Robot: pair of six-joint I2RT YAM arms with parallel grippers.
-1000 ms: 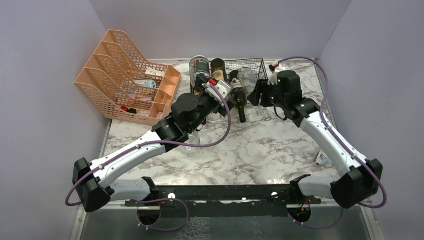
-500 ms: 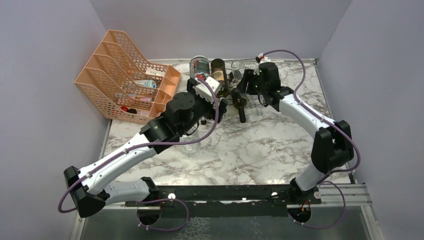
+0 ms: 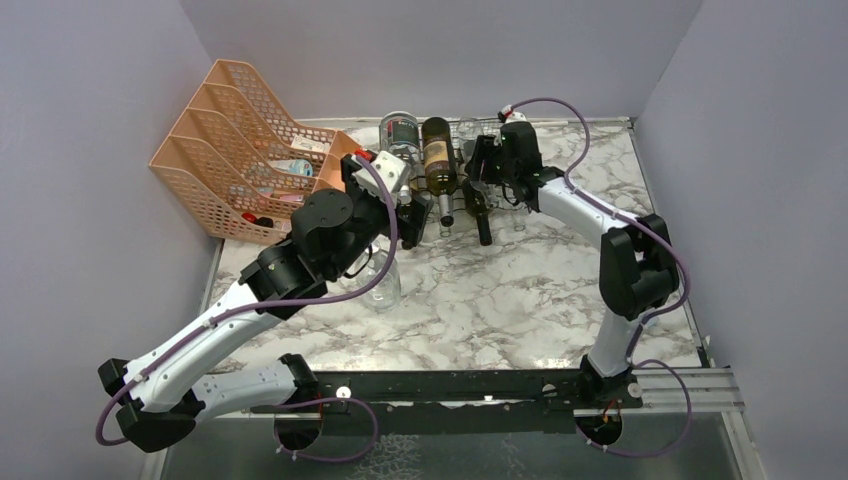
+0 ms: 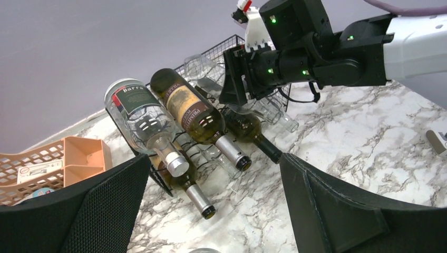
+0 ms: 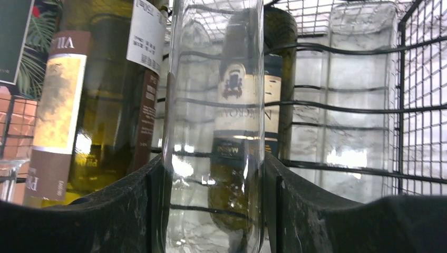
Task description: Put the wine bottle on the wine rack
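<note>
The black wire wine rack (image 3: 500, 128) stands at the back of the table with several bottles lying in it. My right gripper (image 3: 487, 165) is shut on a clear glass wine bottle (image 5: 213, 105), whose body fills the gap between the fingers (image 5: 132, 211) in the right wrist view. The bottle lies among the rack's wavy wires (image 5: 337, 108), beside a dark labelled bottle (image 5: 274, 100). My left gripper (image 4: 211, 211) hangs open over the marble in front of the rack (image 4: 211, 50), holding nothing. From there the right gripper (image 4: 237, 79) shows at the rack's top tier.
A peach mesh file organizer (image 3: 250, 150) stands at the back left. A clear-bodied bottle (image 4: 139, 113), a brown-labelled bottle (image 4: 195, 113) and a lower one (image 4: 184, 184) poke their necks out of the rack. A clear glass vessel (image 3: 385, 285) stands under the left arm.
The right arm swung left and forward, bringing the clear bottle into the rack. The left arm pulled back to the left, uncovering the brown-labelled bottle.
</note>
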